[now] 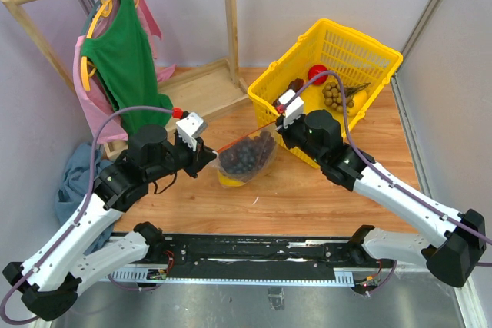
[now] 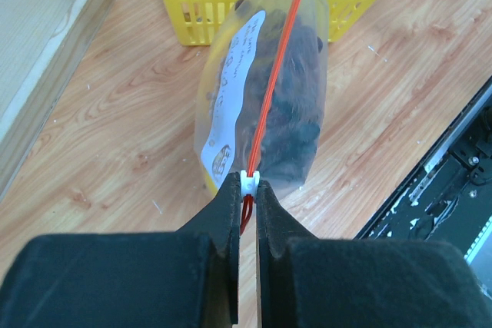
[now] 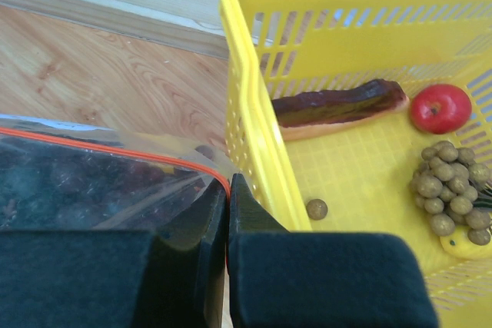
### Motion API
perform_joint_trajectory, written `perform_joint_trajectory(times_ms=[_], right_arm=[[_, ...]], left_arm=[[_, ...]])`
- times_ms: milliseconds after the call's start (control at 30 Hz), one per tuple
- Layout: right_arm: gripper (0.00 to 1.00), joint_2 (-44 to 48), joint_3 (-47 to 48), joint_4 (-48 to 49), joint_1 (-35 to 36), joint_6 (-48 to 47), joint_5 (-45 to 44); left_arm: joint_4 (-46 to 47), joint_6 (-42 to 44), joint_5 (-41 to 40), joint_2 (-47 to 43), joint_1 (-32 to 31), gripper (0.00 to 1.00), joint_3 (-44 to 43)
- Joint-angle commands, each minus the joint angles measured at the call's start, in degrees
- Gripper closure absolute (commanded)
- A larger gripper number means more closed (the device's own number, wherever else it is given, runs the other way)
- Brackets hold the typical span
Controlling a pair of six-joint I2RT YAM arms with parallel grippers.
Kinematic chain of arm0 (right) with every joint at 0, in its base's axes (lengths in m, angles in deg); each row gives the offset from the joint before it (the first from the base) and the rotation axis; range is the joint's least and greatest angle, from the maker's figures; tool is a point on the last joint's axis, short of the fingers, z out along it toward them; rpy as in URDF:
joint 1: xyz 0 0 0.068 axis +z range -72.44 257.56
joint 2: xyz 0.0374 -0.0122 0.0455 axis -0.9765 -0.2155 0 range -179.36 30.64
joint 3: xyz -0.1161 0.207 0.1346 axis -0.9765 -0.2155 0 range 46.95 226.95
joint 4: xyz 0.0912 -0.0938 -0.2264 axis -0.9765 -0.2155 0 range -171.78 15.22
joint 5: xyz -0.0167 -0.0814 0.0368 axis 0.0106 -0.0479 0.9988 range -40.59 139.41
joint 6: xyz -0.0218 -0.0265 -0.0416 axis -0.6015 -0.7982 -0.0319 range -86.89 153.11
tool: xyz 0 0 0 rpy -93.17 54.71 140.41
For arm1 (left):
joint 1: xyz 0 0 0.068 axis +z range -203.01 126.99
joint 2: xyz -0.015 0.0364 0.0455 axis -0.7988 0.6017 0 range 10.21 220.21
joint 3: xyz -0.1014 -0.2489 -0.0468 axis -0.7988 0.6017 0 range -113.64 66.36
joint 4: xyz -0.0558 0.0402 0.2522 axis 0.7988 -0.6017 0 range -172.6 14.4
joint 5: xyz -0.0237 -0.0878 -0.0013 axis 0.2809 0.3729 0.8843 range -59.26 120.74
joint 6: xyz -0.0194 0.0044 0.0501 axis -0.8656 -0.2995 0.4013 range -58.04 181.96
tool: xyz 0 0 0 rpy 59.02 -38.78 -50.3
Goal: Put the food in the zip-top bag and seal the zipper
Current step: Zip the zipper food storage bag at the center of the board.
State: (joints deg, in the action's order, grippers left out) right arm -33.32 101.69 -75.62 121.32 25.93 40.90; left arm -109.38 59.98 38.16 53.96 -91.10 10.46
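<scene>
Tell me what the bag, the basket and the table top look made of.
Zip-top bag: thin clear plastic film, glossy; grapes show through and it creases.
Basket: rigid yellow moulded plastic, by its uniform slotted walls.
Table top: wood or wood-look laminate, grain pattern visible.

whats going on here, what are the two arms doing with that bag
Both arms hold the zip-top bag stretched between them, in front of the yellow basket. The left hand is pinched shut on the zipper at its white slider, and the right hand pinches the other end. Dark grapes and a yellow piece are inside. A dark red slice lies in the basket. Whether the zipper is sealed all along cannot be told.
</scene>
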Motion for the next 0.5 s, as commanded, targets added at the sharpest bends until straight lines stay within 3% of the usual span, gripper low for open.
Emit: perform_joint_trajectory(times_ms=[0,333,467], right_arm=[[0.99,1.5,-0.2,1.9,-4.1,0.9,-7.6],[0.99,-1.7,-0.4,4.3,-7.0,1.5,-8.7],[0.99,-4.5,1.3,6.2,-7.3,0.7,-3.6]], left_arm=[[-2.5,-1.4,-3.8,-2.1,-0.1,1.0,-1.9],[-4.7,-3.9,-13.5,-1.0,-0.1,1.0,-2.2],[-0.4,-5.0,-13.1,0.4,-0.1,1.0,-0.9]])
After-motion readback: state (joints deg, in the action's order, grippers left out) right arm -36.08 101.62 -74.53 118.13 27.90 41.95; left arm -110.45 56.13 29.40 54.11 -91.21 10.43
